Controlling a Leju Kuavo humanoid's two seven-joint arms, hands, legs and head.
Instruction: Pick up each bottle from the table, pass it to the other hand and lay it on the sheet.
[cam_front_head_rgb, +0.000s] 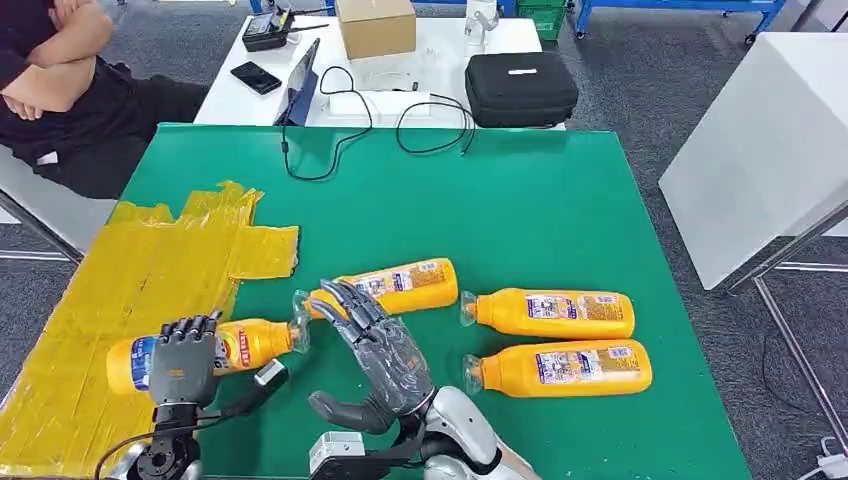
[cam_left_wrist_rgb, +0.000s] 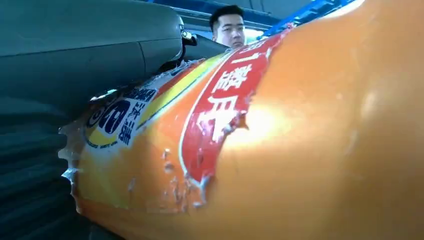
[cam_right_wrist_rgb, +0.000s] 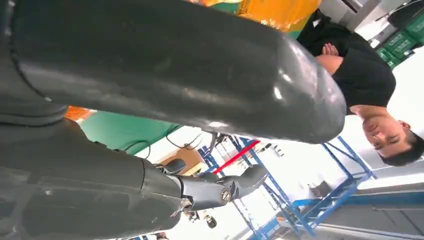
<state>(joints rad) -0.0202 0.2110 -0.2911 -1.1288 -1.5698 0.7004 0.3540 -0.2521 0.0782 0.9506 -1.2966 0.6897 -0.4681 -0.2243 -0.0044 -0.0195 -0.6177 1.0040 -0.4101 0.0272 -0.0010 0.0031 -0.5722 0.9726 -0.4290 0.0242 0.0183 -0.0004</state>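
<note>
Over the right edge of the yellow sheet (cam_front_head_rgb: 150, 270) my left hand (cam_front_head_rgb: 185, 358) grips an orange bottle (cam_front_head_rgb: 250, 343) around its middle; it lies sideways with its cap pointing right. In the left wrist view that bottle (cam_left_wrist_rgb: 300, 150) and its torn red label sit against my left hand (cam_left_wrist_rgb: 90, 55). My right hand (cam_front_head_rgb: 375, 350) is open with fingers spread, just right of the held bottle's cap and holding nothing; in the right wrist view the right hand (cam_right_wrist_rgb: 175, 65) is empty. Three more orange bottles lie on the green table (cam_front_head_rgb: 480, 200): one (cam_front_head_rgb: 400, 284) behind my right hand, two (cam_front_head_rgb: 552, 312) (cam_front_head_rgb: 562, 368) to the right.
A person (cam_front_head_rgb: 60, 80) sits with folded arms at the back left. Behind the green table is a white table with a black case (cam_front_head_rgb: 520, 88), a cardboard box (cam_front_head_rgb: 375, 25) and a phone (cam_front_head_rgb: 256, 77). Black cables (cam_front_head_rgb: 340, 130) trail onto the green surface. Another white table (cam_front_head_rgb: 760, 150) stands at the right.
</note>
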